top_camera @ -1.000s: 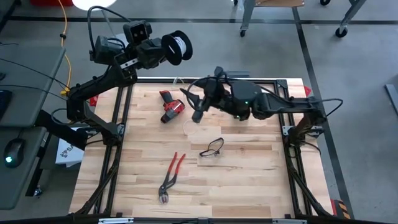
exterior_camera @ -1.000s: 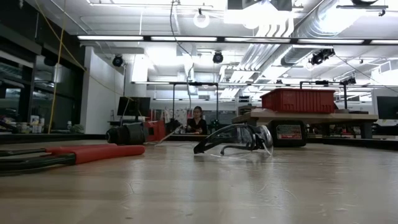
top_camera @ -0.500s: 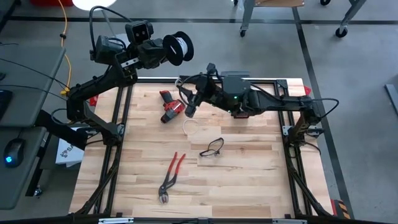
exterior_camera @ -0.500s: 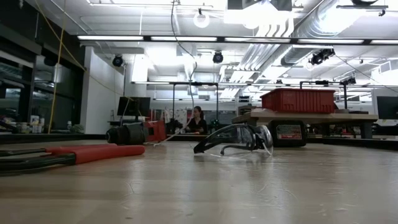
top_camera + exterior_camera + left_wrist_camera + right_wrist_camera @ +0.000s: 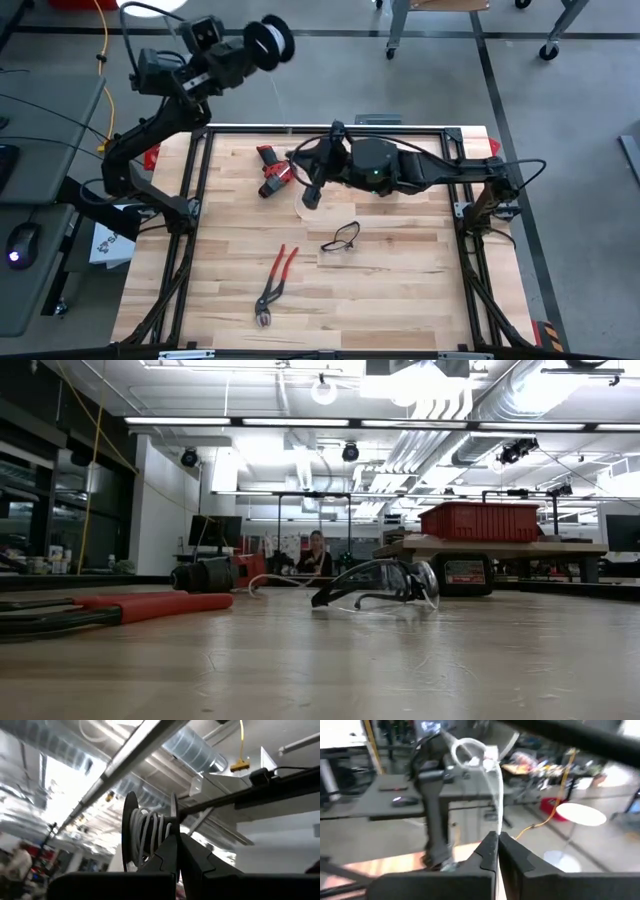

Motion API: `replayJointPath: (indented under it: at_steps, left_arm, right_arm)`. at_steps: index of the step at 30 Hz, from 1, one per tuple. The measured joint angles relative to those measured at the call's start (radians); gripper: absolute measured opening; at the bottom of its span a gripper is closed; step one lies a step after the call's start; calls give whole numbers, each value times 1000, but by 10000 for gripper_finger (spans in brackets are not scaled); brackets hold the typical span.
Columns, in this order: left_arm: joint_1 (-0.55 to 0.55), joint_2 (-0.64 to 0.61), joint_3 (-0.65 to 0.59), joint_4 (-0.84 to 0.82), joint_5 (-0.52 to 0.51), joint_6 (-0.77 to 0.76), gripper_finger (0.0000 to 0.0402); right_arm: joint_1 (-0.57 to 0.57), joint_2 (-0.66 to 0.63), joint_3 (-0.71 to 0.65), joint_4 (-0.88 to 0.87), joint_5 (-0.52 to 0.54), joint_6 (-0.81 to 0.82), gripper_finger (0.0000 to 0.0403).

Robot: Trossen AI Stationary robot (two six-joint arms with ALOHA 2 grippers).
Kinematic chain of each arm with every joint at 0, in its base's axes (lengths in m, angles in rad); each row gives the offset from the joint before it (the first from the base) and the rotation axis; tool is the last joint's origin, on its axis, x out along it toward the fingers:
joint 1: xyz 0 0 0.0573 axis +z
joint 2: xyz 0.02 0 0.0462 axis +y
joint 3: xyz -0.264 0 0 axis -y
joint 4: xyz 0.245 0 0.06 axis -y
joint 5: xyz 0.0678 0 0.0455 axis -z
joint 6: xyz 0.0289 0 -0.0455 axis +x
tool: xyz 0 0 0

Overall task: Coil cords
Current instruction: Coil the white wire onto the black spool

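A small black spool (image 5: 150, 835) wound with the thin white cord is held high beyond the table's far left corner, also visible in the high view as the spool (image 5: 268, 40). My left gripper (image 5: 250, 55) is shut on it. From the spool the cord (image 5: 496, 795) runs down to my right gripper (image 5: 312, 192), which is shut on it above the table's middle, toward the far edge. A loose loop of the cord (image 5: 302, 207) lies on the wood below that gripper. My left gripper pinches the rim of one spool flange (image 5: 174, 822) between its two fingers, which slant upward from below. The spool is lifted clear, its axis roughly level, with the cord wound between the flanges. My right gripper pinches the white cord (image 5: 497, 827) as a single strand between its two fingers. The fingers lie about level and point toward the table's far left. The cord rises from them and curls in a loop on its way to the spool, and below them it drops to the table.
A red-and-black tool (image 5: 275, 170) lies at the far left of the table. Clear safety glasses (image 5: 340, 237) lie just in front of the right gripper, and red-handled pliers (image 5: 275, 285) lie toward the near edge. A black frame rail (image 5: 400, 128) borders the wood.
My left gripper has swung the spool away past the table's far edge and to the left. My right gripper has dipped a little toward the table and shut on the cord.
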Motion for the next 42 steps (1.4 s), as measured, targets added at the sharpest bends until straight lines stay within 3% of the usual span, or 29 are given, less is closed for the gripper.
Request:
replayJointPath:
  at_steps: [8, 16, 32, 42]
  left_arm:
    - [55, -53, 0, 4, -62, 89, 0]
    - [95, -82, 0, -55, -11, 89, 0]
    - [186, -130, 0, -429, 169, 123, 0]
    - [272, -221, 0, -837, 239, 233, 0]
  right_arm:
    - [12, 0, 0, -59, -132, 105, 0]
    - [25, -35, 0, -96, -300, 224, 0]
    - [86, -127, 0, -256, -290, 246, 1]
    - [130, -197, 0, -312, -290, 190, 0]
